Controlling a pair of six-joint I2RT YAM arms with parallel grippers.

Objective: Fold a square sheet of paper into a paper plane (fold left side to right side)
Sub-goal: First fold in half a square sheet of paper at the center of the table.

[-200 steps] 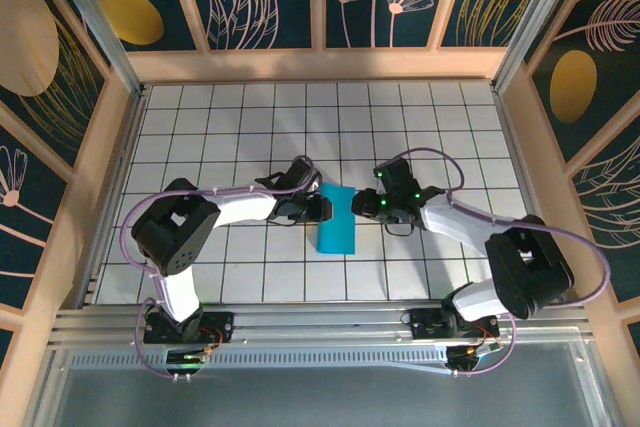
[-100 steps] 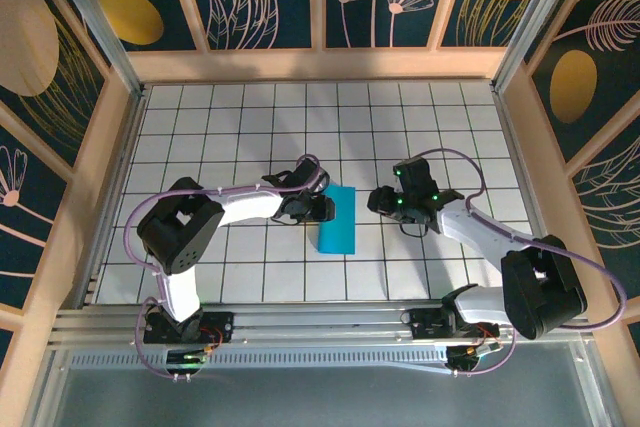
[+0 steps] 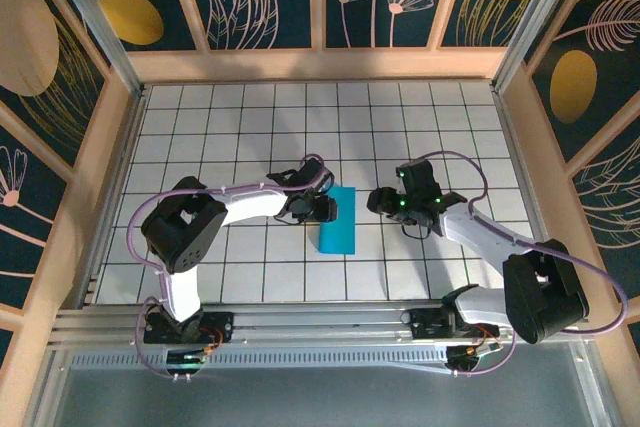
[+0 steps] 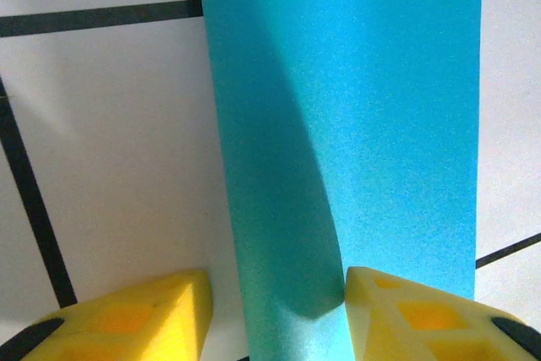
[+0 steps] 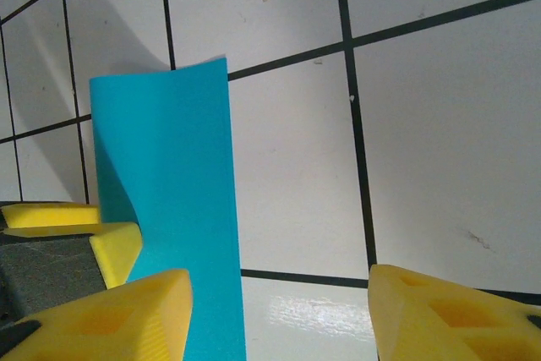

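The square sheet of paper (image 3: 337, 222) lies on the tiled table as a narrow turquoise rectangle, folded in half. One layer curls up slightly along its left side (image 4: 279, 209). My left gripper (image 3: 322, 209) is at the sheet's upper left edge and stands open. Its yellow fingertips (image 4: 127, 319) straddle that edge, one over bare tile and the other against the paper (image 4: 338, 124). My right gripper (image 3: 378, 199) is open about a tile to the right of the sheet and touches nothing. In the right wrist view the paper (image 5: 169, 209) sits left of my right gripper (image 5: 279, 319).
The white tiled floor (image 3: 400, 117) stretches around the sheet inside wooden walls (image 3: 320, 64). The left gripper's yellow fingertips (image 5: 118, 251) rest at the paper's left edge in the right wrist view. A metal rail (image 3: 320, 322) runs along the near edge by both arm bases.
My right gripper has drawn back to the right, off the paper, and its jaws have spread wider. The left gripper stayed at the sheet's left edge and opened a little.
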